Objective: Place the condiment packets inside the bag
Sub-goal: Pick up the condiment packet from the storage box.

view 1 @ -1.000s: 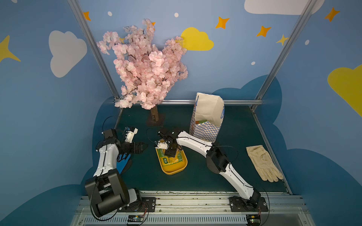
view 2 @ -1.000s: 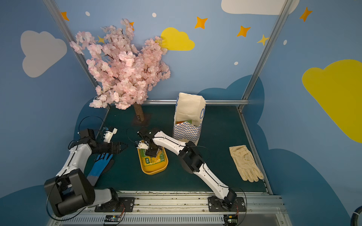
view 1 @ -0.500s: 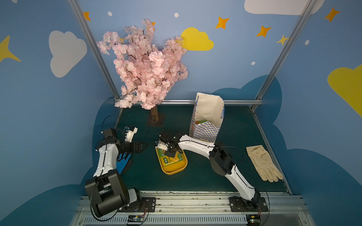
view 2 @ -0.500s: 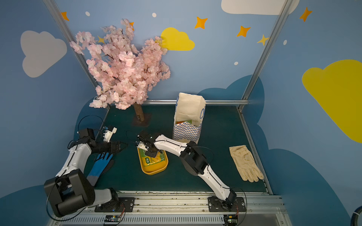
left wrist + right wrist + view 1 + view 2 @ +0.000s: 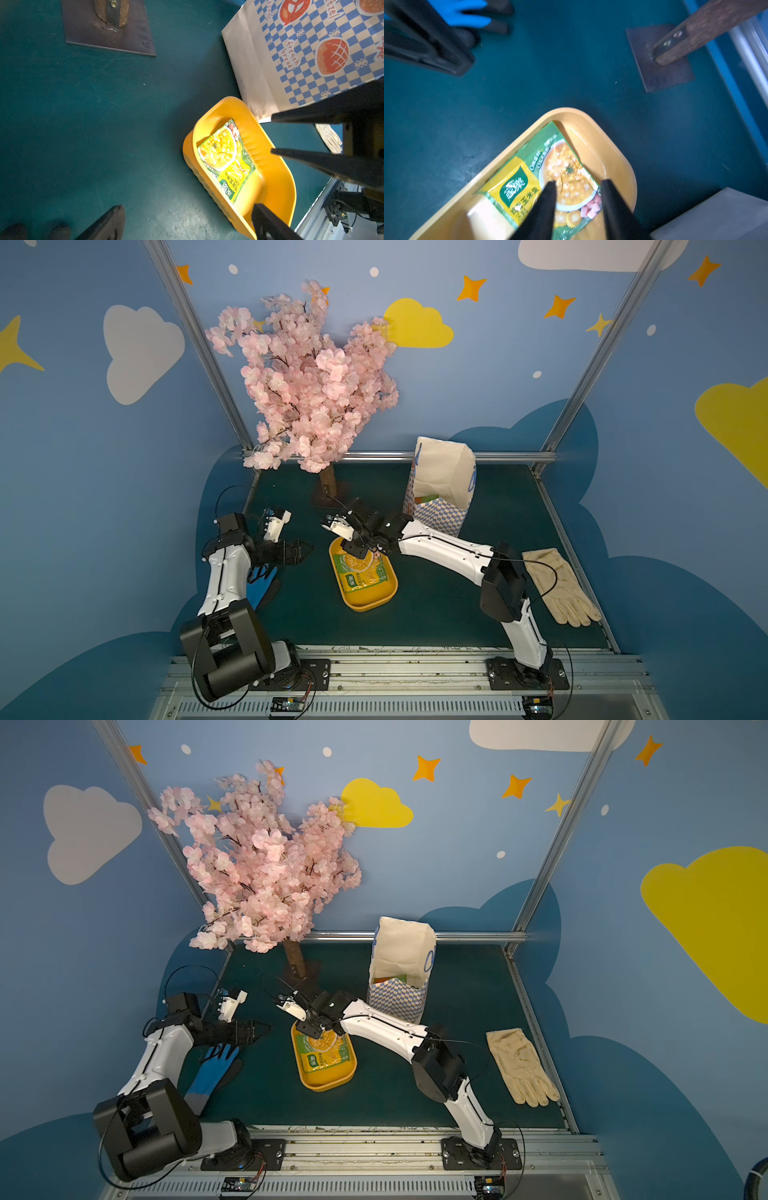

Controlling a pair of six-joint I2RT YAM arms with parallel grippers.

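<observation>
One green condiment packet with a corn-soup photo lies face up in the yellow tray. My right gripper hangs over the tray's far end, jaws open, fingertips straddling the packet's bowl picture. The checkered bag stands upright and open just behind the tray; another packet shows inside. My left gripper hovers wide open left of the tray, holding nothing.
A pink blossom tree stands at the back left on a metal base plate. A blue glove lies under my left arm. A cream glove lies by the right edge.
My right gripper stays over the tray's far end while its elbow has swung out to the right. The packet still lies in the tray. The left arm has not moved.
</observation>
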